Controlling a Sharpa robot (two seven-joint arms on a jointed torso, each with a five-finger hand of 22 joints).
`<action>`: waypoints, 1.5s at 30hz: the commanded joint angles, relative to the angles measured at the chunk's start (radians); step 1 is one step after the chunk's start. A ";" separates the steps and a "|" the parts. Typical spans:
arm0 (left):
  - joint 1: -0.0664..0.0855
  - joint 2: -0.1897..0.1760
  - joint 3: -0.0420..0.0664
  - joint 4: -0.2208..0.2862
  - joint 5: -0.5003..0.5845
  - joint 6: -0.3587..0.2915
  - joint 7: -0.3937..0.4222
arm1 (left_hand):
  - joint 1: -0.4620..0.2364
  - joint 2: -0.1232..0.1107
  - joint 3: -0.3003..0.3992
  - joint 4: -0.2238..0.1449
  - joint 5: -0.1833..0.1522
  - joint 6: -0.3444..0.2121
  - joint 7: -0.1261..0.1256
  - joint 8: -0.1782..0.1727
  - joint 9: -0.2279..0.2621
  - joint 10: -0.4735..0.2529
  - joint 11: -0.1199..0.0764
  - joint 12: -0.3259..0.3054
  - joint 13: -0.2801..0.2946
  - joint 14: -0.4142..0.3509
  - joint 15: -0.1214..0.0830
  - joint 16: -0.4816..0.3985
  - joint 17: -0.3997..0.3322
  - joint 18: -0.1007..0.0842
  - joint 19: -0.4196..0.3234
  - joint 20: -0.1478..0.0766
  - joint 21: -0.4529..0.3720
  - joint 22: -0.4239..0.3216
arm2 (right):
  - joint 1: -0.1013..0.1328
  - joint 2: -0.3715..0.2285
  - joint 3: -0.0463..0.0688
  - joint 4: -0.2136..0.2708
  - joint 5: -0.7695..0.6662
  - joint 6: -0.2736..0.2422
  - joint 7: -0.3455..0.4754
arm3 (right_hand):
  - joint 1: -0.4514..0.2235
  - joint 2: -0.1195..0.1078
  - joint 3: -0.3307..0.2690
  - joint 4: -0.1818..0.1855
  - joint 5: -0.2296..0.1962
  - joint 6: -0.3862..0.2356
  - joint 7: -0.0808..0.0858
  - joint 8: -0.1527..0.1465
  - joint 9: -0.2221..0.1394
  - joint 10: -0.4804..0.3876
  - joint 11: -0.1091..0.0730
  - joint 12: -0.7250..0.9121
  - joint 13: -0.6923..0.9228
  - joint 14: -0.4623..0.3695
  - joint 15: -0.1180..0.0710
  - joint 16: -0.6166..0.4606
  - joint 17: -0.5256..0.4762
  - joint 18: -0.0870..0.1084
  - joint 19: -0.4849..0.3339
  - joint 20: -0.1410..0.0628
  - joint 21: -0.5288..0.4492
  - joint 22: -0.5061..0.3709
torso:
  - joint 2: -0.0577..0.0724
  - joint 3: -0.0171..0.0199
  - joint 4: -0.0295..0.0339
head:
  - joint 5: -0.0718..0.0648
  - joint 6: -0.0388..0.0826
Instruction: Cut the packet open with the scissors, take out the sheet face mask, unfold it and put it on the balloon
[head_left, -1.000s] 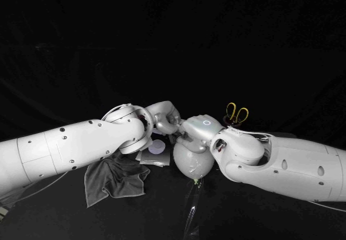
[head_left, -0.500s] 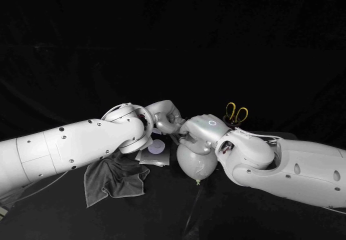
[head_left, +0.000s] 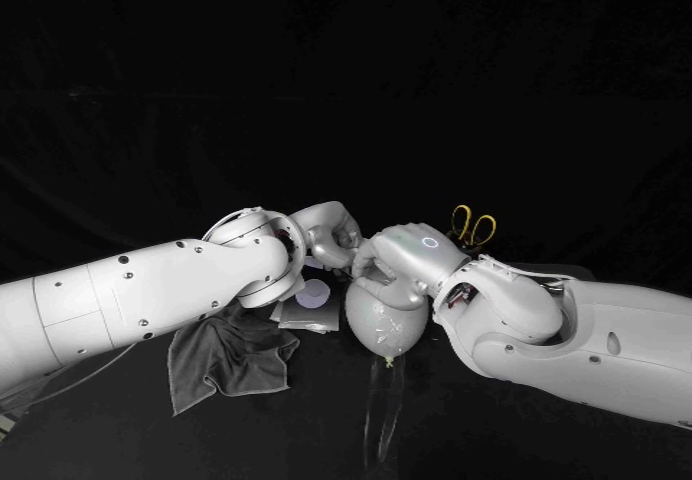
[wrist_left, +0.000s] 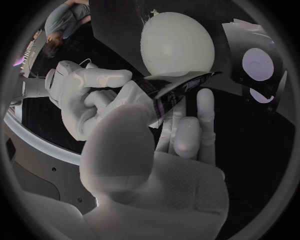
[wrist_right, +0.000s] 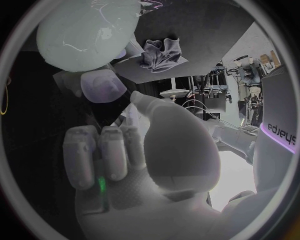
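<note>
Above the middle of the desk (head_left: 289, 440), close over the balloon (head_left: 387, 318), a dark packet (wrist_left: 182, 89) is being pinched at one end by the left hand (wrist_left: 169, 150) and gripped at the other by the curled right hand (head_left: 387, 268). Whether it is already cut cannot be told. The scissors (head_left: 473, 228) are being kept toward the far right edge, untouched. The balloon is bare, so it seems that taking out, unfolding and placing the mask are still being awaited.
</note>
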 joint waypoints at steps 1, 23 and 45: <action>0.000 0.004 0.000 0.001 0.003 0.005 0.004 | -0.001 0.012 0.006 0.002 0.003 0.008 0.001 0.022 0.051 0.027 -0.017 0.002 0.001 -0.001 -0.008 0.003 0.000 0.016 0.000 -0.008 0.002 0.002 | 0.001 -0.002 0.001 0.008 0.004 -0.038 0.018 | 0.006 -0.008 0.003 -0.012 -0.004 -0.006 -0.004 0.010 0.002 0.115 -0.017 0.003 0.263 0.120 -0.025 0.004 0.264 -0.014 0.105 -0.005 0.007 0.263 | 0.000 -0.0001 0.0005 | 0.000 0.001; 0.000 0.002 0.000 0.004 0.003 0.003 0.004 | -0.001 0.012 0.006 0.002 0.003 0.008 0.001 0.022 0.051 0.027 -0.017 0.002 0.001 -0.001 -0.008 0.003 0.000 0.016 0.000 -0.008 0.002 0.002 | 0.006 -0.021 0.004 0.017 -0.023 0.055 -0.037 | -0.064 -0.097 -0.114 0.017 -0.004 -0.166 0.072 -0.076 -0.041 0.112 0.048 -0.003 0.259 0.120 0.028 0.004 0.264 -0.009 0.094 0.030 -0.012 0.257 | 0.000 -0.0003 0.0007 | 0.000 0.000; -0.001 -0.027 0.000 0.057 0.001 -0.024 0.005 | -0.004 0.010 0.010 -0.002 0.003 0.007 0.001 0.023 0.052 0.028 -0.017 0.002 0.000 0.000 -0.008 0.003 -0.001 0.015 0.000 -0.009 0.004 0.002 | -0.002 -0.071 0.001 0.051 -0.061 0.018 -0.025 | 0.022 -0.044 -0.170 0.048 -0.003 -0.066 0.047 -0.057 -0.052 0.115 0.029 0.003 0.263 0.120 0.016 0.004 0.264 -0.014 0.105 0.037 0.007 0.263 | 0.001 -0.0007 -0.0007 | -0.004 -0.002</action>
